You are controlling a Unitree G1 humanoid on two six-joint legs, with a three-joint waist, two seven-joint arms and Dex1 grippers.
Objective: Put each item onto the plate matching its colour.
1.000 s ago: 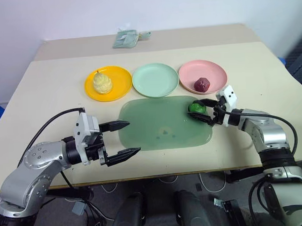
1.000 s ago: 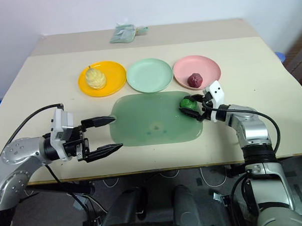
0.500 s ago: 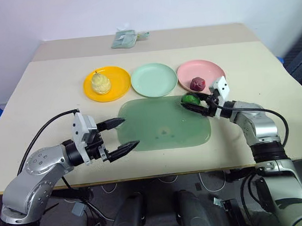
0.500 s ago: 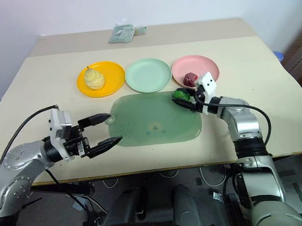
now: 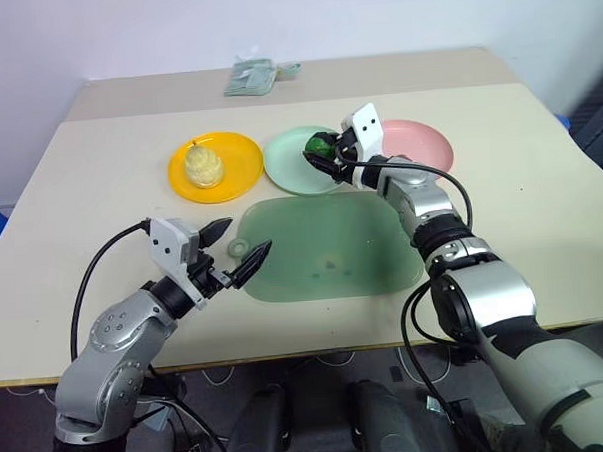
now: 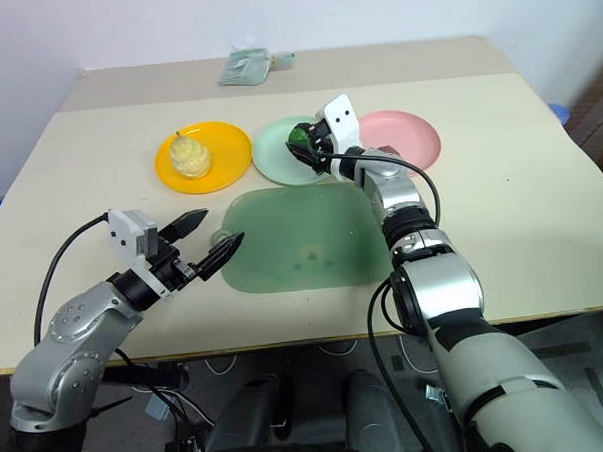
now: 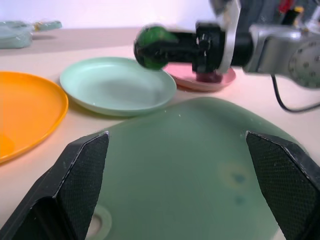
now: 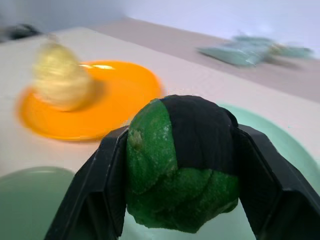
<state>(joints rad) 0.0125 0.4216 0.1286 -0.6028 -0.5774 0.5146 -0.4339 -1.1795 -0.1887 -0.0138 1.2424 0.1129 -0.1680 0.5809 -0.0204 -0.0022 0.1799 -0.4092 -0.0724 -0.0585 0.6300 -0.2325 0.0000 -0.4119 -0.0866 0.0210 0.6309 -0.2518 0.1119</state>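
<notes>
Green ball: the dark green ball (image 8: 182,165) with its black patch is clamped between the two black fingers of the right gripper (image 5: 325,155), held up over the mint plate, not yet resting on it.
Mint plate: the pale mint green plate (image 5: 284,167) is the landmark, the middle one of the three plates, and it is bare; the ball hangs above its right part, seemingly because this is the plate of its colour and the drop is about to come.
Right pincer: closed around the ball, one finger on each side and the ball filling the gap; it reaches in roughly level from the pink plate's side.
Yellow plate: the orange-yellow plate (image 5: 235,161), just left of the mint plate, carries the pale yellow pear (image 5: 203,166) upright, stem up, so that pair looks done.
Pink plate: the pink plate (image 5: 426,145) is just right of the mint plate; the right arm crosses its near edge. In the left wrist view a dark red ball (image 7: 206,76) sits on it behind the gripper.
Green mat: the large green mat (image 5: 328,253) lies just in front of the mint plate, with nothing on it.
Left pincer: the left gripper (image 5: 239,255) hovers at the mat's left edge, well in front of the mint plate, fingers spread wide, holding and touching nothing; it appears to be waiting out of the way.
Judgement: what remains is to lower the ball and let go.
</notes>
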